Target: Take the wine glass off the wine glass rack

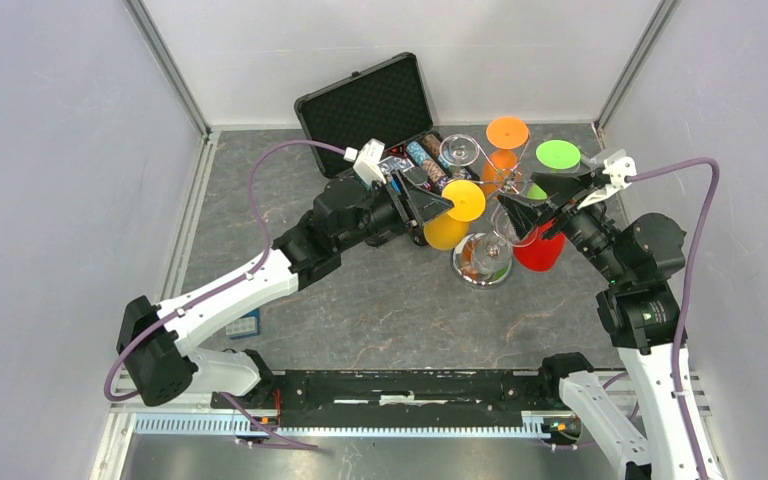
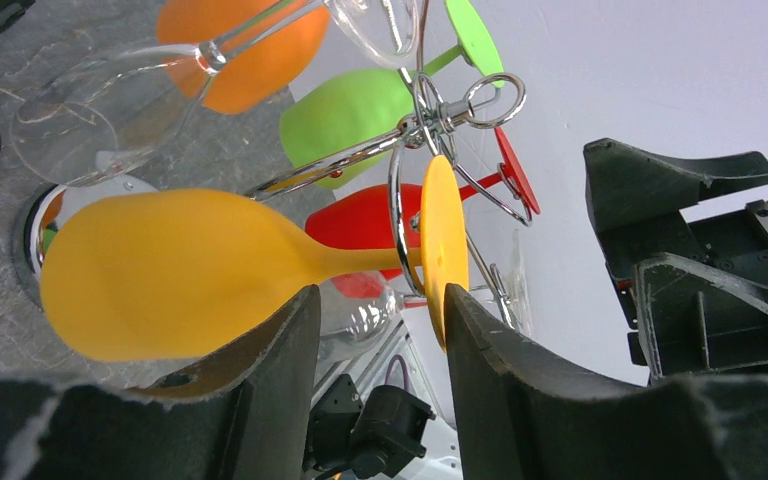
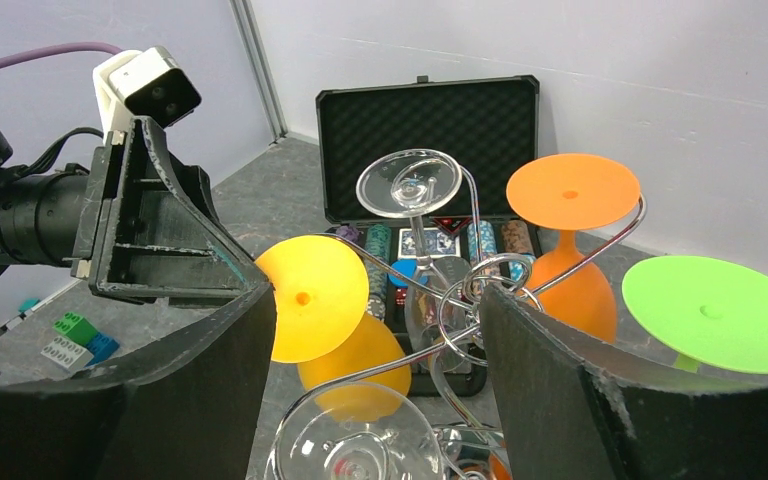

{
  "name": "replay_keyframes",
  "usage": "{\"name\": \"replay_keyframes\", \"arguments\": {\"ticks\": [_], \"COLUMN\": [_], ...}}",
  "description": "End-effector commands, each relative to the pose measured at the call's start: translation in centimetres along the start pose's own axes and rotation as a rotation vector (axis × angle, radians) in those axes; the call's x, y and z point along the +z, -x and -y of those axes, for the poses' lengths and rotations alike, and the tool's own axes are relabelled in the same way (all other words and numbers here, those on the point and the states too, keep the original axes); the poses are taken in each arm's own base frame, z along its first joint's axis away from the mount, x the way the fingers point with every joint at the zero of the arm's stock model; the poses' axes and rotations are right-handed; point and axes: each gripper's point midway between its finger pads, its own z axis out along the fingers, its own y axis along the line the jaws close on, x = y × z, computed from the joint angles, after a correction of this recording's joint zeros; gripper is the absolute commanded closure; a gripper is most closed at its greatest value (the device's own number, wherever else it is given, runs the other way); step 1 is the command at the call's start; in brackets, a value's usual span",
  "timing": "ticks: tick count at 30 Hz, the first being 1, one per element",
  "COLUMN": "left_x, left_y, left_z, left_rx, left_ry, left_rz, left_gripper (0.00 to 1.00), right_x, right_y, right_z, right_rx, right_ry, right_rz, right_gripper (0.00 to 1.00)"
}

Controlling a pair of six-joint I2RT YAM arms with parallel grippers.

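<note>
- wine glass rack (image 2: 422,128): bright, mirror-polished chrome wire
- yellow wine glass (image 2: 180,270): smooth, matt, plastic-looking
- clear wine glass (image 3: 408,183): glossy, transparent
- case (image 3: 425,140) at twelve o'clock: dimpled black foam
- table (image 1: 380,300): matt grey, stone-patterned

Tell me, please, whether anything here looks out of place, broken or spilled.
Nothing looks broken or spilled. The coloured and clear wine glasses hang bowl-down from the wine glass rack, as intended. Only a few small toy bricks lying loose on the left side seem unrelated.

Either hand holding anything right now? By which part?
Nothing gripped yet. Left hand straddles the yellow glass at the rim of its foot, not closed on it. Right hand open, empty.
</note>
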Motion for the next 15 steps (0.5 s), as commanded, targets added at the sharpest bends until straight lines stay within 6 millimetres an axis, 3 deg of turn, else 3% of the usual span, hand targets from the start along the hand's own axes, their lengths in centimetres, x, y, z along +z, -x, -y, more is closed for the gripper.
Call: {"name": "replay_keyframes", "arguments": {"ticks": [1,10,15], "left_x": [-0.1,-0.3,-0.5], "left_y": [1.4,1.4,1.0], "left_z": [1.8,2.4,3.2], "left_rx": [-0.036,-0.050,-0.051], "left_ry": [0.004,0.002,-0.012], "left_rz": [0.039,0.043,0.008], "left_gripper": [0.48,0.66,0.97], "right_x": [0.0,-0.1,-0.2], "right_y": [0.7,0.6,0.6], "right_z": [-0.3,-0.2,0.2], "right_rx": [0.001,0.005,0.011], "right_ry": [0.011,0.005,-0.019], "right_rz": [0.034,0.036,0.042], "right_gripper": [0.21,0.20,0.21]}}
